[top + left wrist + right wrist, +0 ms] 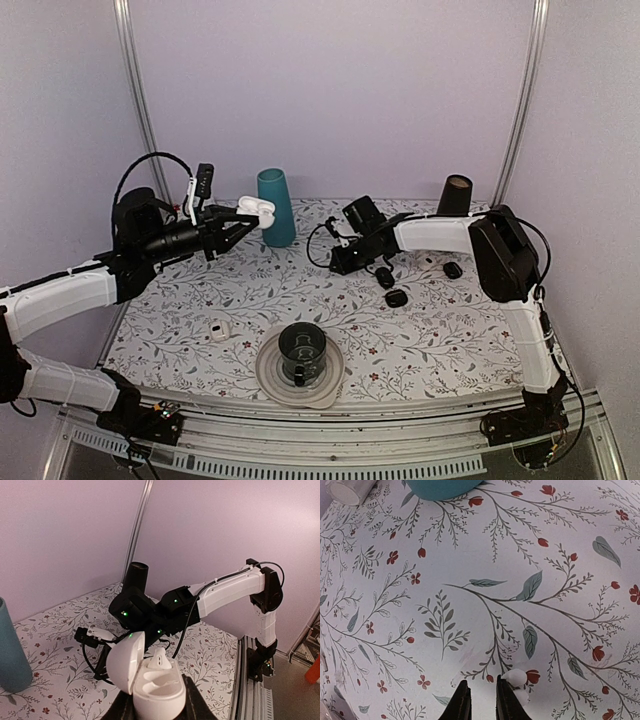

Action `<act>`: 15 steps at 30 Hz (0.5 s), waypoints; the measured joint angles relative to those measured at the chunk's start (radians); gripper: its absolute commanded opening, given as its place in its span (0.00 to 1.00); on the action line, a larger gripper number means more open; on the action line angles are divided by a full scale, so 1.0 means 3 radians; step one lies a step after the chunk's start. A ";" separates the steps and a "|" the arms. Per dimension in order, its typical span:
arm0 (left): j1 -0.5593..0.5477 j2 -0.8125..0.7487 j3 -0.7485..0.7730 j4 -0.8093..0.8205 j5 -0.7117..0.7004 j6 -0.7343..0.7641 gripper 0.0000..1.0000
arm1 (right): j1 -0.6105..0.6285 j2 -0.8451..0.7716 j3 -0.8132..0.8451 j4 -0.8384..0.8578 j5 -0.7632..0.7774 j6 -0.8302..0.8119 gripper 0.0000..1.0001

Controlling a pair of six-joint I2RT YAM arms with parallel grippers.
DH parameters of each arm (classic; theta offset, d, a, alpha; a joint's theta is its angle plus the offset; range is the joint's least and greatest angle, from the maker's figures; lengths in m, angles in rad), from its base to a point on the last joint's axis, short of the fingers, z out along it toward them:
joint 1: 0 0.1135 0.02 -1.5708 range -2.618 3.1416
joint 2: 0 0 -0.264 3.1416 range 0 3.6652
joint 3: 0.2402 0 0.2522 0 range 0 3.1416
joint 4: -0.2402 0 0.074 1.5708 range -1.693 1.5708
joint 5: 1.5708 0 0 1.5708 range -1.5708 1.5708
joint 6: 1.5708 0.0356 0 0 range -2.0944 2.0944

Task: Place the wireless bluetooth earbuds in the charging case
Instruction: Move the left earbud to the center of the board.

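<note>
My left gripper (245, 215) is raised at the back left, shut on the white charging case (256, 208). In the left wrist view the case (157, 690) sits between the dark fingers (196, 702) with its lid swung open. One white earbud (160, 661) stands in the far slot and the near slot is empty. My right gripper (338, 265) hovers low over the floral table near its middle. In the right wrist view its jaws (481, 680) stand a narrow gap apart with only tablecloth between them. A second white earbud (517, 677) lies against the outer side of the right finger.
A teal cup (276, 207) stands just right of the held case. A dark cup on a round plate (301, 352) sits at the front middle. Black oval objects (396, 297) lie under the right forearm, with a dark cylinder (455, 195) behind. A small white piece (219, 330) lies front left.
</note>
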 measured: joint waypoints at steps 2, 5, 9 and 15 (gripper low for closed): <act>0.0000 0.0000 0.0000 0.0000 0.0000 0.0000 0.00 | -0.0004 0.0000 -0.0006 -0.0003 0.0010 0.0004 0.18; 0.0000 0.0000 0.0000 0.0000 -0.0001 0.0000 0.00 | -0.0014 0.0000 -0.0006 -0.0001 0.0027 0.0006 0.18; 0.0000 0.0000 0.0000 0.0000 -0.0001 0.0000 0.00 | -0.0031 0.0000 -0.0008 -0.0001 0.0039 0.0019 0.18; 0.0003 0.0000 0.0000 0.0000 -0.0001 0.0000 0.00 | -0.0043 0.0000 -0.0008 -0.0003 0.0037 0.0050 0.18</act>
